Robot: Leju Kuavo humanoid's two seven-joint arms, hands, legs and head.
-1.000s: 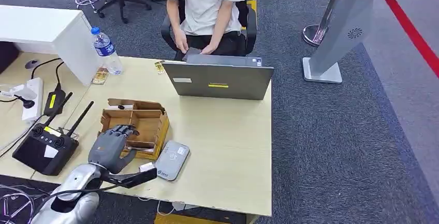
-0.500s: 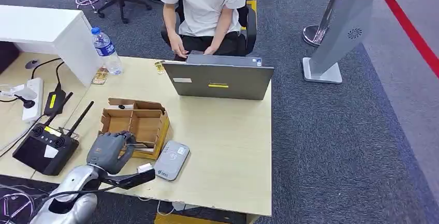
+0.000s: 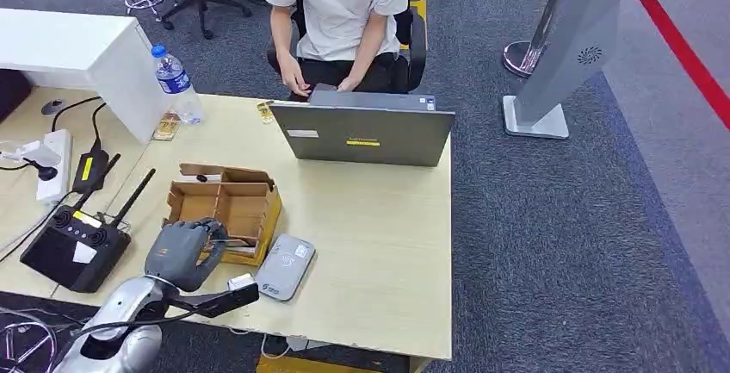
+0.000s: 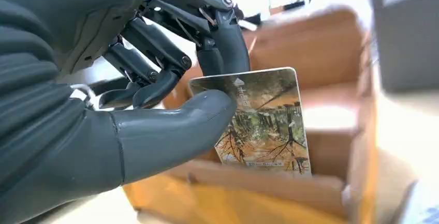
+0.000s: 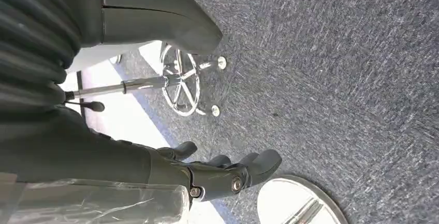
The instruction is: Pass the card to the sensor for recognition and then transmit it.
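My left hand (image 3: pixel 182 251) sits at the near edge of the brown wooden card box (image 3: pixel 225 209) on the table. In the left wrist view the hand (image 4: pixel 129 94) pinches a card (image 4: pixel 269 125) printed with trees between the thumb and the fingers, with the card's lower part still inside the box (image 4: pixel 331 58). The grey card sensor (image 3: pixel 287 267) lies flat just right of the box, a short way from the hand. My right hand (image 5: pixel 217 169) hangs over the carpet, fingers apart and holding nothing.
A laptop (image 3: pixel 364 132) stands at the far table edge with a seated person (image 3: pixel 340 11) behind it. A black remote controller (image 3: pixel 76 245) lies left of my hand, a water bottle (image 3: pixel 178 84) and power strip (image 3: pixel 53 162) further back. Carpet and a grey stand (image 3: pixel 568 54) lie right.
My left hand has closed its fingers over the box's near edge and now pinches the card. The person's hands stayed in their lap.
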